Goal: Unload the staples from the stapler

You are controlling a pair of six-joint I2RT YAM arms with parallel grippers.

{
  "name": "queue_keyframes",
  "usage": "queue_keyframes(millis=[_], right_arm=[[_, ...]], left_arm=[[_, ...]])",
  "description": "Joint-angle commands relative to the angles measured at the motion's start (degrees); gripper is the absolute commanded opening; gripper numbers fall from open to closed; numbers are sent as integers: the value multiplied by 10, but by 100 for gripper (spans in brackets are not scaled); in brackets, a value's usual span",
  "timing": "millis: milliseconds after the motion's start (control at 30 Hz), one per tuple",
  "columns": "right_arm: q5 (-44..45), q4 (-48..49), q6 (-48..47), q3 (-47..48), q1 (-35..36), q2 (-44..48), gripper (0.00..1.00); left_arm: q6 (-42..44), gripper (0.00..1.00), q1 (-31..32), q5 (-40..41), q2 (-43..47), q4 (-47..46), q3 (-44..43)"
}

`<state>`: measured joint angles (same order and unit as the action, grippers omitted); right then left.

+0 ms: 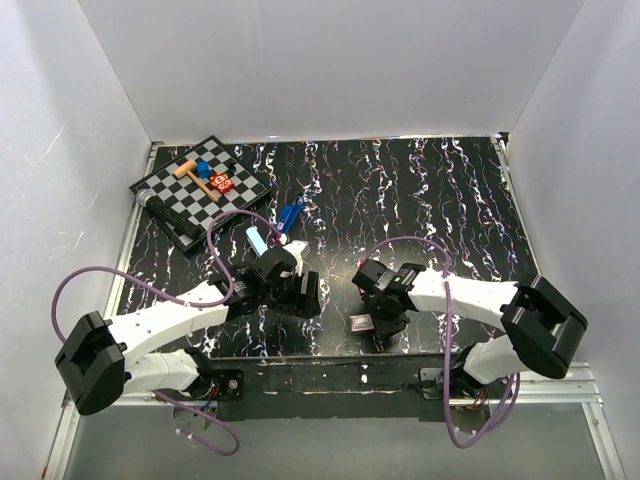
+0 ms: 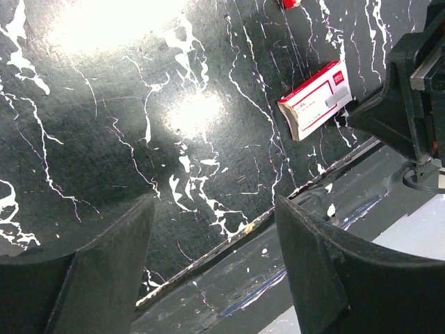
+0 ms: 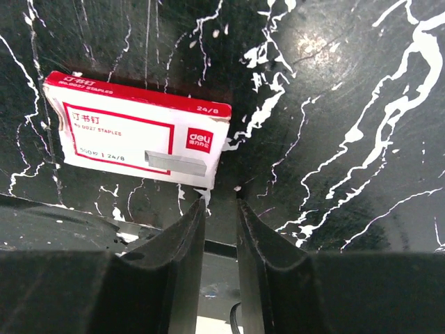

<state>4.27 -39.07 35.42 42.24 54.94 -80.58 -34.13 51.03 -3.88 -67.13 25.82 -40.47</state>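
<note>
Lying flat — staple box (image 3: 139,136) beside right hand (image 3: 221,209).

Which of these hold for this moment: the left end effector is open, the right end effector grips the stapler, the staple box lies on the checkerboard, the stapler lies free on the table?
1. The left end effector is open and empty. True.
2. The right end effector grips the stapler. False: its fingers are nearly together, holding nothing visible.
3. The red-and-white staple box lies on the checkerboard. False: it lies on the black marbled table, by the right end effector.
4. The stapler lies free on the table. True.
</note>
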Motion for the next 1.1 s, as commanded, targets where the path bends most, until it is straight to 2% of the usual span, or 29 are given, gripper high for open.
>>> queue_keyframes(millis=[0,400,1067], right_arm=[[4,24,-28,21,5,-22,33],[-1,39,-92,68,5,-78,37],[-11,9,-127,235,5,-202,37]], left_arm=[[-6,70,3,12,31,-3,11],[-7,71,3,28,53,4,17],[-9,73,2,55,74,26,4]])
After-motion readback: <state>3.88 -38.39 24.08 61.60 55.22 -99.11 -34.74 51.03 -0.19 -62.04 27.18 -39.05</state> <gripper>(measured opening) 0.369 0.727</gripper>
